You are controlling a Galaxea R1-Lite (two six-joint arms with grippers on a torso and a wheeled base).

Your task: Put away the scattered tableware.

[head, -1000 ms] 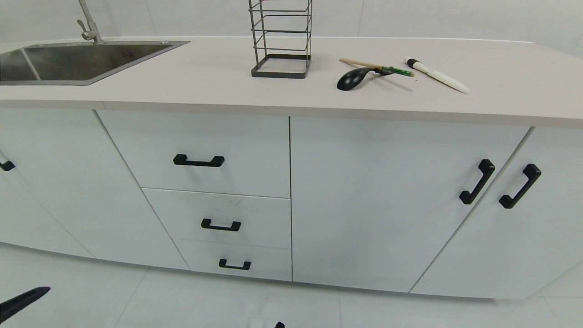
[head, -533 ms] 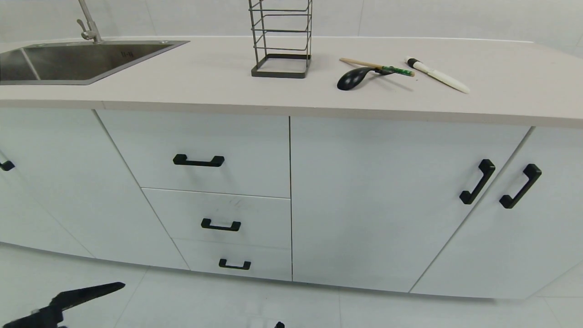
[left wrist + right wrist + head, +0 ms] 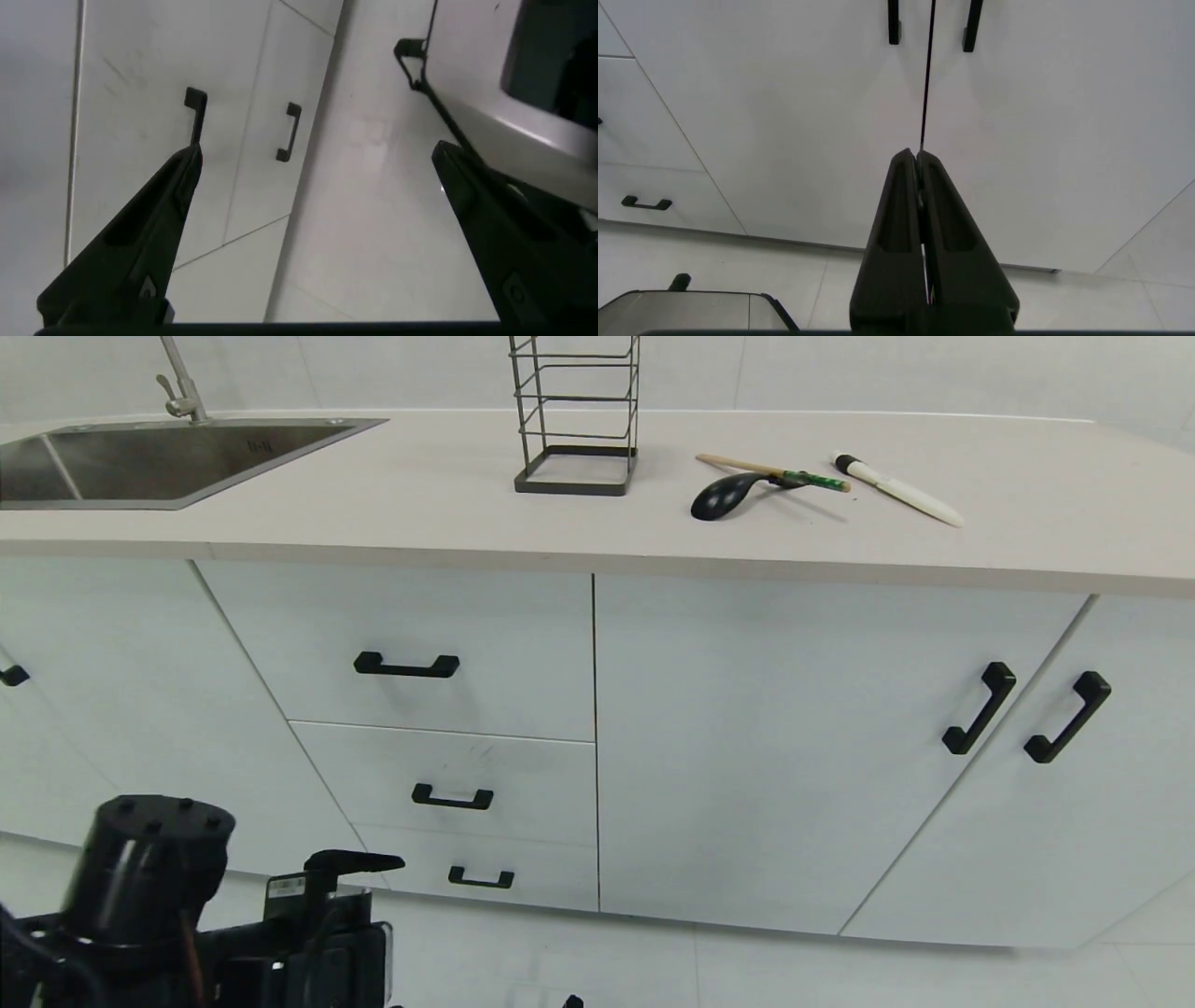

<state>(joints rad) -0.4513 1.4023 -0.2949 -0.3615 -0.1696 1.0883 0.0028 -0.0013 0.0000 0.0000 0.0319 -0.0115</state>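
On the pale countertop [image 3: 373,518] lie a black spoon [image 3: 721,497], a pair of wooden chopsticks [image 3: 773,473] resting across its handle, and a white knife-like utensil [image 3: 896,490] further right. A tall black wire holder [image 3: 577,420] stands left of them. My left arm [image 3: 149,863] is low in front of the drawers, far below the counter. Its gripper [image 3: 318,154] is open, with nothing between the fingers, and faces the cabinet fronts. My right gripper [image 3: 920,163] is shut and empty, pointing at the seam between two cabinet doors.
A steel sink [image 3: 168,457] with a faucet [image 3: 182,383] is set in the counter at the far left. Below are three drawers with black handles [image 3: 406,665] and cabinet doors with black handles [image 3: 976,707]. White tiled floor lies in front.
My left arm has come further in from the lower left corner of the head view and moved right, now standing in front of the lower drawers. The tableware has not moved.
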